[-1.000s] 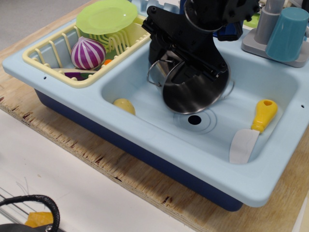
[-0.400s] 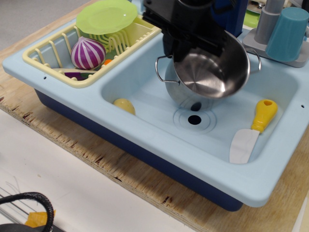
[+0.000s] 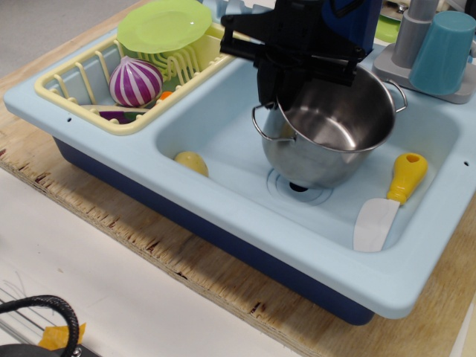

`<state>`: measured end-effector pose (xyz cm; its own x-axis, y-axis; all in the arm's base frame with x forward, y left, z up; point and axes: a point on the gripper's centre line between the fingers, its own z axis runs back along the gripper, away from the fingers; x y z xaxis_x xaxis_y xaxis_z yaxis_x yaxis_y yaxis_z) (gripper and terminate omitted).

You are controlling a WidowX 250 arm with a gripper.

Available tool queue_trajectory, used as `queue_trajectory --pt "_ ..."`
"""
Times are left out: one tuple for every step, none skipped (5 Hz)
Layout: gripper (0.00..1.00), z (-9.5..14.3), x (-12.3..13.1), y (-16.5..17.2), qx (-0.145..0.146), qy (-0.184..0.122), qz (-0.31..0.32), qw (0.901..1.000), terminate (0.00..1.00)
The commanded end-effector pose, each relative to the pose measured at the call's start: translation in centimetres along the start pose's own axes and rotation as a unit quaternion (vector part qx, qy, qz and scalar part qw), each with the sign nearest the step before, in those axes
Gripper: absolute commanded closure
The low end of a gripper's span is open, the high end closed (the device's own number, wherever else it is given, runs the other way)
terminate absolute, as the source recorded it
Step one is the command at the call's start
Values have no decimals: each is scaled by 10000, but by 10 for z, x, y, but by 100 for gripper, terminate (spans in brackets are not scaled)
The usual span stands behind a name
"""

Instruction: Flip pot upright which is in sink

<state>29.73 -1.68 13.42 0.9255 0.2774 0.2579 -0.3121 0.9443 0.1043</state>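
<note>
The shiny steel pot [image 3: 320, 160] stands almost upright in the light blue sink [image 3: 223, 216], mouth up and tipped slightly toward the camera, over the round drain [image 3: 299, 187]. Both wire loop handles show at its rim. My black gripper [image 3: 277, 93] comes down from above and is shut on the pot's back-left rim. I cannot tell whether the pot's base rests on the basin floor or hangs just above it.
A yellow-handled toy knife [image 3: 405, 178] lies in the basin's right corner, and a yellow round item [image 3: 192, 162] at its left. The pale yellow dish rack [image 3: 52, 85] holds a green plate [image 3: 163, 26] and a purple-striped onion [image 3: 135, 82]. A teal cup [image 3: 445, 52] stands by the grey faucet [image 3: 407, 41].
The pot has turned from mouth tipped further toward the camera to mouth up, and has come lower and a little right over the drain, still held by my gripper.
</note>
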Motion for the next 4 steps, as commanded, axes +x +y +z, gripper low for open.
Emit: queue_trajectory --pt "0 7 0 7 -433 172 593 9971 0" --pt "0 7 0 7 -433 172 593 9971 0" --pt "0 7 0 7 -433 172 593 9971 0" --pt "0 7 0 7 -433 172 593 9971 100"
